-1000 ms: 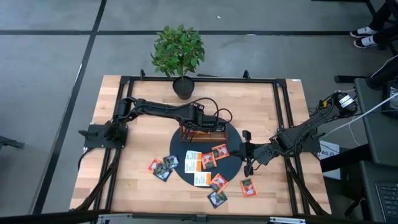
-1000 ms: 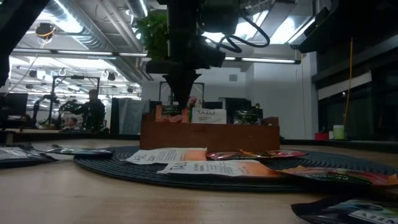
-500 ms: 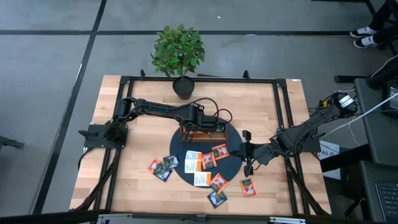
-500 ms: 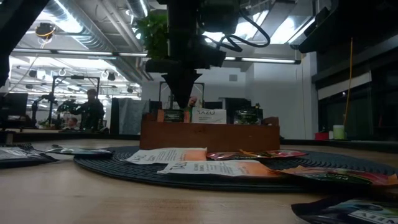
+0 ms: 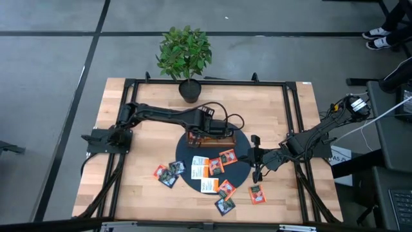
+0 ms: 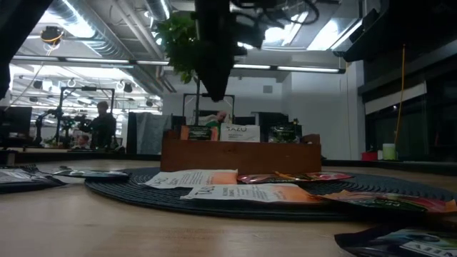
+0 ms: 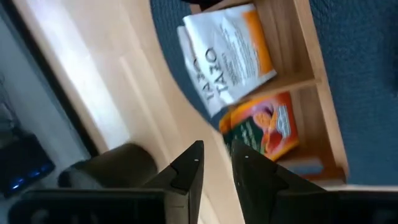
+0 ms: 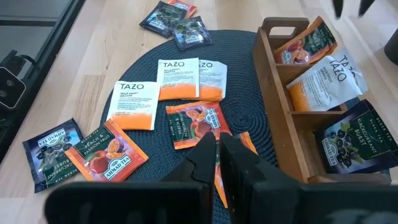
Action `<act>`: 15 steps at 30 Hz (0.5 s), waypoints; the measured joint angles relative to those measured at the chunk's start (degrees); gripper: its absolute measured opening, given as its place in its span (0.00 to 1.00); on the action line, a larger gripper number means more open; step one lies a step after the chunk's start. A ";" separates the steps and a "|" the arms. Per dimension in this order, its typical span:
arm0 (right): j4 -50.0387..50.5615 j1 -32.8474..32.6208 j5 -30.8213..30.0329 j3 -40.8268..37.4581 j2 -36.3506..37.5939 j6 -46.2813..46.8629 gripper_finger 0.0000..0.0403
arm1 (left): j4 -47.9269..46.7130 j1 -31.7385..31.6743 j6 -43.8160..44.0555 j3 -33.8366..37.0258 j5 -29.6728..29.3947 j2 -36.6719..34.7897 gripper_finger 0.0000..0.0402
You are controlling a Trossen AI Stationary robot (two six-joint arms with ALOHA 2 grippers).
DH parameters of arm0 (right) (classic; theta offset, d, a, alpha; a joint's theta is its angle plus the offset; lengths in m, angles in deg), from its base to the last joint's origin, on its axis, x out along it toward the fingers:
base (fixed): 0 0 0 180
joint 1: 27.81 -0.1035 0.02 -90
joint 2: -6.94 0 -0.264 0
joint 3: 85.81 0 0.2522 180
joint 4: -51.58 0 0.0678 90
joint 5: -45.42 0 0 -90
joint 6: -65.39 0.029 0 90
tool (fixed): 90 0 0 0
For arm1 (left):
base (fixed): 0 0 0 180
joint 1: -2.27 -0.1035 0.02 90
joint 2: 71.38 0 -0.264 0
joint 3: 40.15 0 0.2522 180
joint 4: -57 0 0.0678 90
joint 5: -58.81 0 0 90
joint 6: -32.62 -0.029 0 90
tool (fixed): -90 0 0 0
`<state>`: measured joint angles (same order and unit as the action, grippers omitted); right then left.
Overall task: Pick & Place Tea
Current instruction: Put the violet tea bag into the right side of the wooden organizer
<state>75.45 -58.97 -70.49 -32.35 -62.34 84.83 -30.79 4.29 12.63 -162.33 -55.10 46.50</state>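
Several tea sachets lie flat on the dark round mat (image 5: 239, 169) and the table: white ones (image 8: 180, 78), orange ones (image 8: 104, 152), dark ones (image 8: 174, 18). More sachets stand in the wooden tray (image 5: 212, 137): orange (image 7: 264, 124), white (image 7: 233, 53) and dark (image 8: 348, 140), one kind per compartment. My left gripper (image 7: 217, 152) hangs open above the tray's orange compartment, pointing steeply down, with nothing between its fingers; in the low view the left gripper (image 6: 214, 93) is clear of the tray's top. My right gripper (image 8: 217, 146) is shut above the mat's right edge.
A potted plant (image 5: 185, 55) stands at the table's far edge behind the tray. A black metal frame (image 5: 293, 116) runs around the tabletop. Loose sachets (image 5: 257, 193) lie on bare wood near the front edge. People show in the room behind (image 6: 103, 128).
My left gripper has risen straight up out of the tray's orange compartment and now hangs clear above it. The orange sachet it was down at has stayed standing in that compartment.
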 joint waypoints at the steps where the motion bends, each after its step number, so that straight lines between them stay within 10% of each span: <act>1: 0.00 0.00 0.00 0.00 0.00 0.00 0.06 | -1.44 0.22 0.70 -1.09 -0.16 0.00 0.20; 15: 0.68 -0.18 0.02 0.00 0.00 -0.13 0.06 | -7.47 5.69 18.25 -4.43 -0.63 -6.02 0.01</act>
<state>76.13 -59.15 -70.47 -32.35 -62.34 84.70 -38.26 9.98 30.89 -166.76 -55.72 40.48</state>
